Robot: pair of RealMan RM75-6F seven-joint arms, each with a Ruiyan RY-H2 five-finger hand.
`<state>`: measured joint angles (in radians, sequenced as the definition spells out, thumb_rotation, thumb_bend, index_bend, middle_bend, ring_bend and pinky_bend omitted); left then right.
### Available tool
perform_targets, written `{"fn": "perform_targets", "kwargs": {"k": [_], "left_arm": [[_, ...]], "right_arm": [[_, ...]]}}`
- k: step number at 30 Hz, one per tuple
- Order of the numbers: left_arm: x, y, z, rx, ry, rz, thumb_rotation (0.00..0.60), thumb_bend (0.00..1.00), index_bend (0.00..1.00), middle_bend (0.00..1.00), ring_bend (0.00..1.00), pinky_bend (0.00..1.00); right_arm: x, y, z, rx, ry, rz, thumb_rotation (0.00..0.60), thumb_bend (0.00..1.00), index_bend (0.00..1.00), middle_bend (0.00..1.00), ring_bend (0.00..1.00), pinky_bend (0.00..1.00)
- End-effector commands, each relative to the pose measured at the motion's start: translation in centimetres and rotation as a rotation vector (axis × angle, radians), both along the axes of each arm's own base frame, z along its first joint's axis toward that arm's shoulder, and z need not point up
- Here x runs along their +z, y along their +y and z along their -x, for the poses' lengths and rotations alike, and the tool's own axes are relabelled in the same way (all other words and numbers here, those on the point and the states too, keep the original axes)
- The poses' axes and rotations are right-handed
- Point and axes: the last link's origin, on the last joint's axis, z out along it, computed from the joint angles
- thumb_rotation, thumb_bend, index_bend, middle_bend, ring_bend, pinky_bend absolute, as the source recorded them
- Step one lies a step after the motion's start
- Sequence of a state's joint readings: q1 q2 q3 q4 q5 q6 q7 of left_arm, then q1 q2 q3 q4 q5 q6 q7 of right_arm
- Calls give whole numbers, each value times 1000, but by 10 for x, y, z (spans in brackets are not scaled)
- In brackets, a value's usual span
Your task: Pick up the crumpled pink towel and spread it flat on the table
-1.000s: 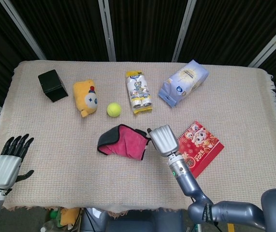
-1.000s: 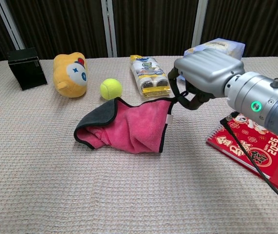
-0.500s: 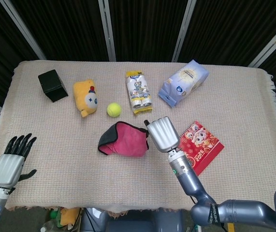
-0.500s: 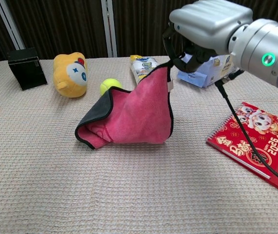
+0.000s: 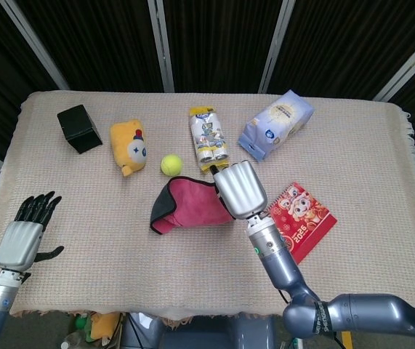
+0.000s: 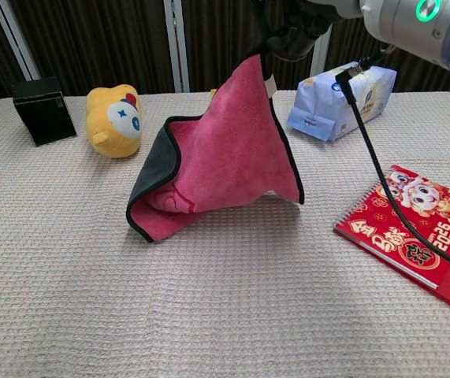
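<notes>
The pink towel (image 6: 228,153) hangs like a tent near the table's middle, one corner raised high and its lower folds resting on the woven tablecloth (image 5: 352,145). Your right hand (image 5: 240,190) pinches that raised corner, fingers clamped on the cloth. Your left hand (image 5: 22,238) is moving in from the table's near left edge, well apart from the towel, fingers apart and holding nothing. You appear to be in the lifting step. Next, you likely need to raise the towel clear, let it hang open, then lay it down flat. Behind the towel lie a tennis ball (image 5: 171,165) and a snack pack (image 5: 207,137); the red calendar (image 6: 418,228) lies to its right.
</notes>
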<state>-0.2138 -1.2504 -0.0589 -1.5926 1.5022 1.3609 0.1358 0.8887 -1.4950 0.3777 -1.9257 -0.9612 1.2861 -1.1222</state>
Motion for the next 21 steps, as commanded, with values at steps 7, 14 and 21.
{"fn": "perform_targets", "kwargs": {"k": [7,14,21], "left_arm": [[-4,28,-36,-39,-123,-49,600,56,27,88,100,226],[-10,42,-59,-48,-206,-44,600,114,48,96,107,239],[-20,48,-75,-101,-183,112,600,345,48,76,67,206]], "right_arm": [[6,-1,-11,-7,6,21,600,562,651,1000,1000,972],[3,2,-13,-11,12,19,600,564,651,1000,1000,972],[0,5,-13,-12,17,15,600,567,651,1000,1000,972]]}}
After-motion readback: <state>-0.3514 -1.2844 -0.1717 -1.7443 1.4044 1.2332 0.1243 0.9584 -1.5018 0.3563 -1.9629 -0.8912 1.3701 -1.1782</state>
